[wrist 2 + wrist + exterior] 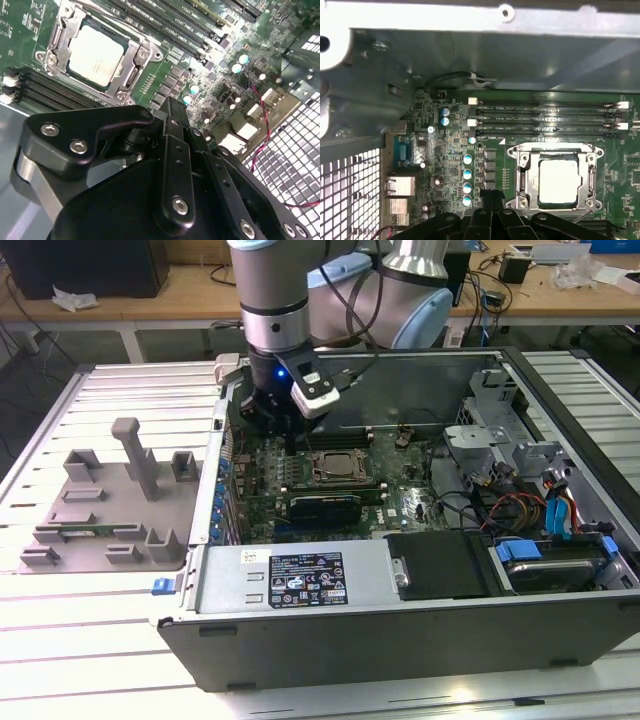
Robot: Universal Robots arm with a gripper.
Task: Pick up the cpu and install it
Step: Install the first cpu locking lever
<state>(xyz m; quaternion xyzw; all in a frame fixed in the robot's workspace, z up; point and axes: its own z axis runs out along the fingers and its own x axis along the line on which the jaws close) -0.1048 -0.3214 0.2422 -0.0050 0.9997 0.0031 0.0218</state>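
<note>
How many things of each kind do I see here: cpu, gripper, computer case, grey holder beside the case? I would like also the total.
cpu: 1
gripper: 1
computer case: 1
grey holder: 1
Total: 4

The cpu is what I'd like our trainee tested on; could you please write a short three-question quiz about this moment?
1. True or false: the cpu lies in the socket, not in the gripper.
2. Where is the grey fixture tray relative to the computer case? A) to the exterior view's left of it; B) to the exterior view's right of it; C) inside it.
3. Fill in: the gripper hangs over the green ___, beside the socket.
Key: 1 true; 2 A; 3 motherboard.
</note>
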